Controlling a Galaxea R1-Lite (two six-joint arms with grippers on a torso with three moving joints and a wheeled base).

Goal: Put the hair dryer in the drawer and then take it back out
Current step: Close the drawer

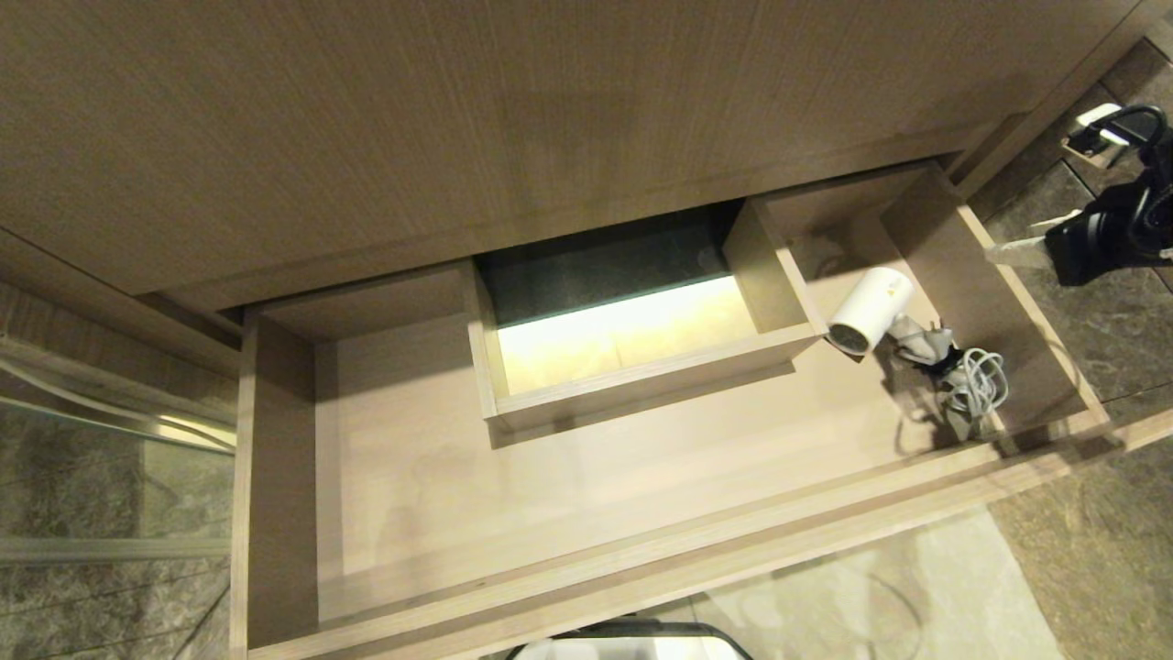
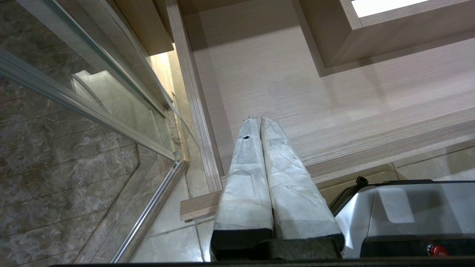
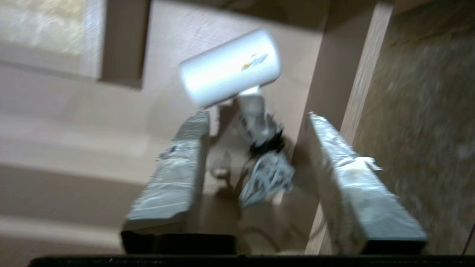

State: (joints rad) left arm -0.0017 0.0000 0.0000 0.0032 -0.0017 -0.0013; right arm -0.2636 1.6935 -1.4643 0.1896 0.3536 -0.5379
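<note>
The drawer is seen pulled wide open, and the hair dryer is found lying on its floor in the right-hand section, just beside the boxed cutout that rises at the middle back. The white barrel is pointed toward that cutout, while the handle and the cord — bundled by a black tie — are stretched toward the drawer's right front corner. Nothing else is held in the drawer; the cutout is lit from below and glows pale yellow. The drawer is set under a wood-grain cabinet front, with dark marbled floor tiles around it and a glass panel in a metal frame at the left. The right gripper is held above the dryer with its fingers spread apart, nothing pinched between them, though that view is blurred. The left gripper is parked over the drawer's left front edge, its fingers pressed together. At the right edge of the head view the right arm is cut off.
</note>
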